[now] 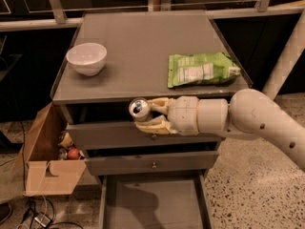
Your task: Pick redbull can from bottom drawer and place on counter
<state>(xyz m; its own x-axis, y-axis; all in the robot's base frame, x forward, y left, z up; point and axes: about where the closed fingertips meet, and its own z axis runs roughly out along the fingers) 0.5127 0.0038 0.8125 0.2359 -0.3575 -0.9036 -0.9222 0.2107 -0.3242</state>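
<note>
Camera view looks down on the grey cabinet from the front, and I see my gripper [144, 114] in front of the upper drawers, just under the front edge of the counter [143, 42]. Its two pale fingers [155, 126] are closed around the redbull can [139, 108], one above it and one below. The can is held in the air and tilted, so its silver top with the pull-tab faces toward the camera. It is well above the bottom drawer [103, 205] and does not touch the counter.

The bottom drawer is pulled out, and I see only its flat grey floor with a shadow on it. The white arm [267, 123] comes in from the right side and crosses in front of the top drawer [105, 136]. The middle drawer [119, 165] under it is shut, with a small round knob.

On the counter a white bowl [86, 57] stands near the left edge, and a green snack bag [202, 69] lies flat near the right edge; the two are well apart. On the floor to the left of the cabinet stands an open cardboard box [47, 173] with some small things inside that I cannot tell apart.
</note>
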